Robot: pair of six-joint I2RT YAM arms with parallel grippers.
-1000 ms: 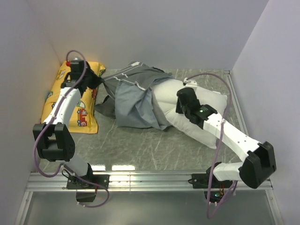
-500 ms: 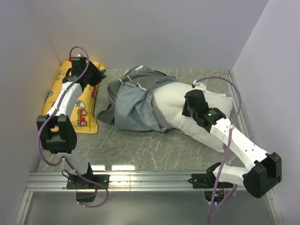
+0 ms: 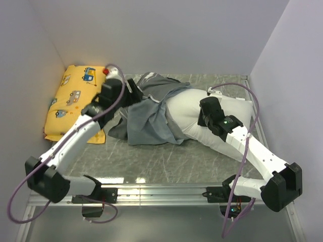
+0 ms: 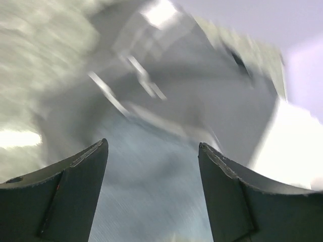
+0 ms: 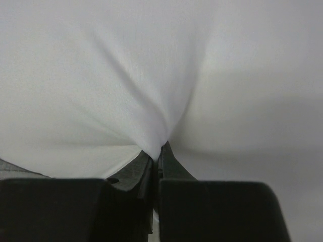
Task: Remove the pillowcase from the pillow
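Observation:
The white pillow (image 3: pixel 184 108) lies across the table's right half, its left end still inside the grey pillowcase (image 3: pixel 149 118), which is bunched at centre. My left gripper (image 3: pixel 133 89) hovers over the pillowcase's upper left edge. In the motion-blurred left wrist view this gripper (image 4: pixel 153 144) stands open with nothing between its fingers, above blue-grey pillowcase fabric (image 4: pixel 161 171), with the pillow (image 4: pixel 295 146) to the right. My right gripper (image 3: pixel 203 117) presses on the pillow's middle. In the right wrist view it (image 5: pixel 160 148) is shut on a pinched fold of the pillow (image 5: pixel 151 65).
A yellow vehicle-print cushion (image 3: pixel 75 93) lies against the left wall. Grey walls close in the left, back and right sides. A metal rail (image 3: pixel 161 190) runs along the near edge by the arm bases. Bare marbled tabletop (image 3: pixel 166 159) shows in front of the pillow.
My left gripper opened and let go of the pillowcase, then swung right from over the yellow cushion to above the pillowcase. The right gripper, still pinching the pillow, shifted slightly right.

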